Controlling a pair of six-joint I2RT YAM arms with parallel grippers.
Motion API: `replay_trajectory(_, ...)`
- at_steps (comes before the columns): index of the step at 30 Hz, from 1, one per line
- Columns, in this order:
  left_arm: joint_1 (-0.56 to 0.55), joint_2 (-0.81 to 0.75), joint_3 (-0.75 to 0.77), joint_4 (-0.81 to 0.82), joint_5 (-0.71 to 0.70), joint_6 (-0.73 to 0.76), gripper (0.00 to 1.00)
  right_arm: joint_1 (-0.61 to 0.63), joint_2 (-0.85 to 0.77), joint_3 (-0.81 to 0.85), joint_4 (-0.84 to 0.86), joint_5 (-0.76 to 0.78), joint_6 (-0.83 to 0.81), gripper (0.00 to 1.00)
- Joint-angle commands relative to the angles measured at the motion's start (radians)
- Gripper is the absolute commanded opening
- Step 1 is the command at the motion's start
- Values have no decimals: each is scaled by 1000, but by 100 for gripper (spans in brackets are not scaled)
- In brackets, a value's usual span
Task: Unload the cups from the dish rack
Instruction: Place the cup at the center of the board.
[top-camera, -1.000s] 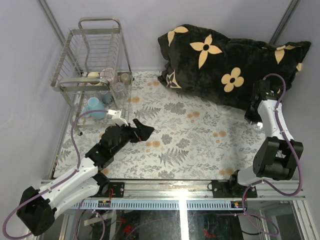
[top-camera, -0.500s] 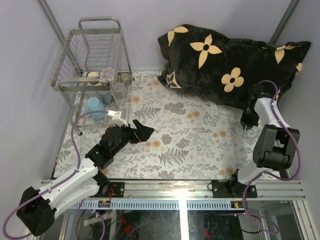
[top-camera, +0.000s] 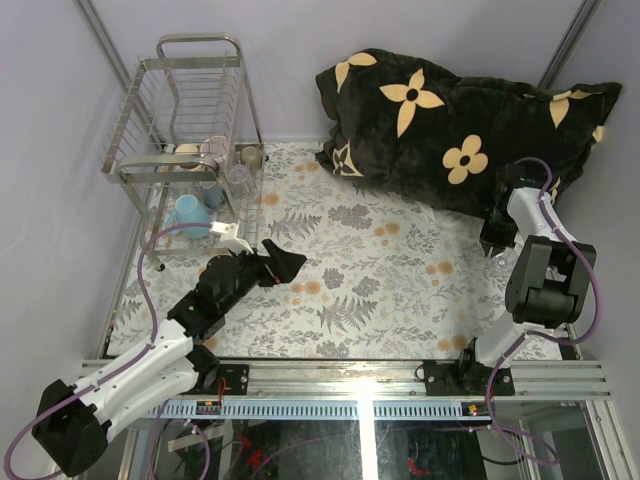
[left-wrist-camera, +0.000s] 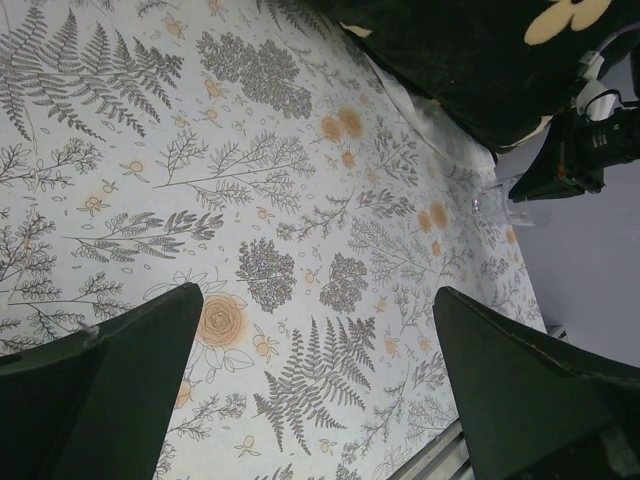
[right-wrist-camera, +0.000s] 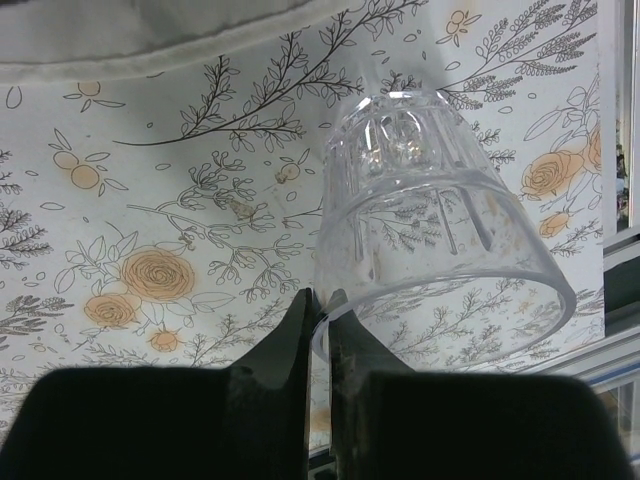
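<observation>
Dish rack (top-camera: 185, 110): shiny boxy wire frame, far left; holds light blue mug (top-camera: 188, 213) and lilac mug (top-camera: 214, 148); left gripper (top-camera: 287, 259): black fingers spread wide over fern-print cloth (top-camera: 380, 280); plush black flowered pillow (top-camera: 450, 110); right gripper (right-wrist-camera: 320, 300): pinched on rim of ribbed clear glass (right-wrist-camera: 430, 200), just beside the pillow.

From above, the dish rack (top-camera: 200, 61) partly hides the cups (top-camera: 188, 212), and the clear glass (right-wrist-camera: 440, 210) is partly hidden by the right arm.

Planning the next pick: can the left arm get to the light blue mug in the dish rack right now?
Probably yes. The left end effector is open and empty, close to the light blue mug, though the dish rack wires may crowd the approach.
</observation>
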Motion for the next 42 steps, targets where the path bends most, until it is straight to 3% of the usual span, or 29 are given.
replay_trajectory(1,-7,-31,-14,42,-26,-1,100,-3,43,35,-2,-31,-25,15)
replay_trajectory(3,-7,-23,-10,39,-24,-2,100,-2,54,36,-2,-28,-26,21)
replay_trajectory(9,-7,-17,-10,38,-24,-4,100,-3,79,43,-3,-35,-23,22)
replay_trajectory(15,-7,-16,-10,42,-20,-5,100,-2,70,65,-14,-10,-22,36)
replay_trajectory(23,-7,-10,-12,47,-16,-8,100,-3,12,109,-39,24,-14,38)
replay_trajectory(29,-7,-5,-12,50,-15,-7,100,-2,-26,135,-53,93,-3,46)
replay_trajectory(36,-7,4,-6,48,-20,-2,100,16,-226,159,-27,119,28,46)
replay_trajectory(42,-7,35,21,26,-70,33,100,28,-469,24,128,-63,70,48)
